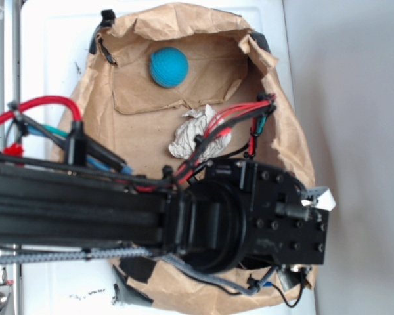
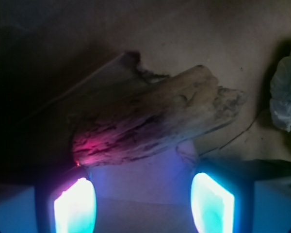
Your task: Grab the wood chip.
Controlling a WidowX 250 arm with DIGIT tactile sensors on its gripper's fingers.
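In the wrist view the wood chip [image 2: 150, 124] lies flat on brown paper, a rough elongated reddish-brown piece slanting up to the right. My gripper [image 2: 143, 199] stands open just below it, two glowing pads [image 2: 75, 206] apart with only paper between them. The left pad's tip nearly reaches the chip's lower left end. In the exterior view the black arm and wrist [image 1: 249, 210] cover the chip, so it is hidden there.
A crumpled whitish paper wad [image 1: 190, 134] lies just beyond the wrist and shows as a pale paper wad [image 2: 286, 97] at the right edge. A blue ball [image 1: 169, 67] rests at the far end of the torn brown paper bag [image 1: 138, 125]. Red and black cables [image 1: 230, 125] arch over the wad.
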